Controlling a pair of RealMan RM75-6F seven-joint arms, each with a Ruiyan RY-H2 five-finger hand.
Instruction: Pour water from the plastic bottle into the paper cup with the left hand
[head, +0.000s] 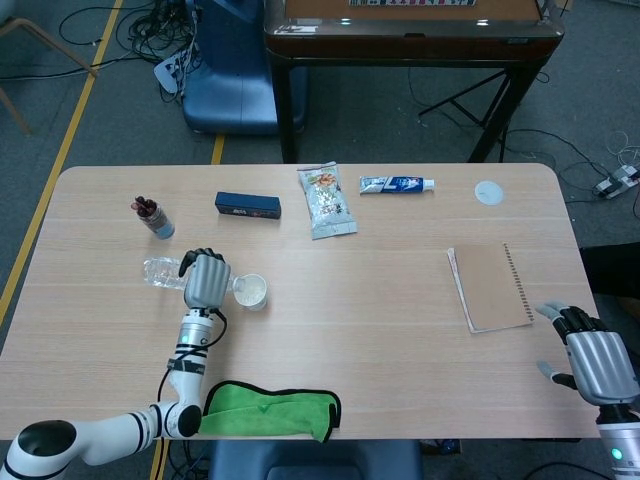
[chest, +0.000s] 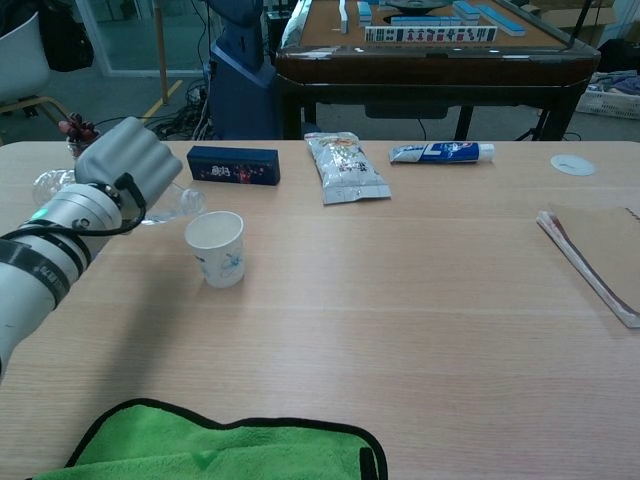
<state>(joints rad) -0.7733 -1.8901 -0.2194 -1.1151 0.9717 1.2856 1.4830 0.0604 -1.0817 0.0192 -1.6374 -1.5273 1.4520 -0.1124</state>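
My left hand (head: 205, 279) (chest: 125, 165) grips a clear plastic bottle (head: 160, 270) (chest: 48, 185) held nearly level over the table, its neck (chest: 185, 201) pointing right. The bottle's mouth sits just left of the paper cup (head: 252, 291) (chest: 218, 248) and a little above its rim. The white cup stands upright on the table. I cannot see water flowing. My right hand (head: 595, 360) hovers over the table's front right corner, fingers apart, holding nothing; the chest view does not show it.
A green cloth (head: 270, 410) (chest: 220, 450) lies at the front edge. Behind the cup lie a dark blue box (head: 247, 205) (chest: 233, 164), a snack bag (head: 326, 200), a toothpaste tube (head: 396, 184) and a small jar (head: 152, 217). A notebook (head: 491, 286) and a white lid (head: 489, 192) lie to the right.
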